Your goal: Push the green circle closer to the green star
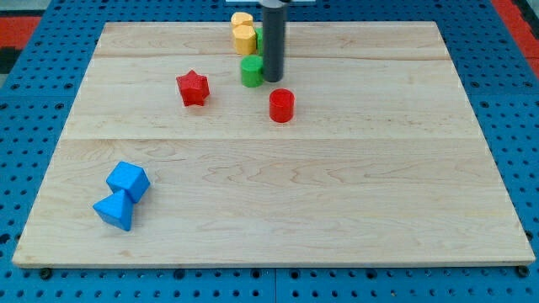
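The green circle [252,71] is a short green cylinder in the upper middle of the wooden board [337,194]. My tip [274,80] stands right beside it on the view's right, touching or nearly touching it. A sliver of another green block [259,39] shows above the circle, at the rod's left edge. The rod hides most of it, so its shape cannot be made out. No other green block shows.
Two yellow blocks [242,20] [244,39] sit at the board's top edge, just left of the rod. A red star [193,87] lies left of the green circle and a red cylinder [281,105] below my tip. Two blue blocks [128,180] [114,209] touch at the lower left.
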Controlling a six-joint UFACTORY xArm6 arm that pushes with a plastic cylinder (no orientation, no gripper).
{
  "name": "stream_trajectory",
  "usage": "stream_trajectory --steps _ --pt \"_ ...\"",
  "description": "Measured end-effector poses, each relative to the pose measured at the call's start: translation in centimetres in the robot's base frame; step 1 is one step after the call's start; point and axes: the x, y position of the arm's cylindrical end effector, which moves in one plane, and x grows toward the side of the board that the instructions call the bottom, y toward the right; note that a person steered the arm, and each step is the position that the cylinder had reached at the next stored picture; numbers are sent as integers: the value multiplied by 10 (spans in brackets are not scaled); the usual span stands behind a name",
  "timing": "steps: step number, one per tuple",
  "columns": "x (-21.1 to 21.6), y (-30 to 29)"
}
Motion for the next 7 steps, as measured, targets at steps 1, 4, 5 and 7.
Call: stream_trajectory --steps 1,4,5,7 --pt "23 -7" --pt "29 -55" --pt "18 -55" --pt "-18 -44"
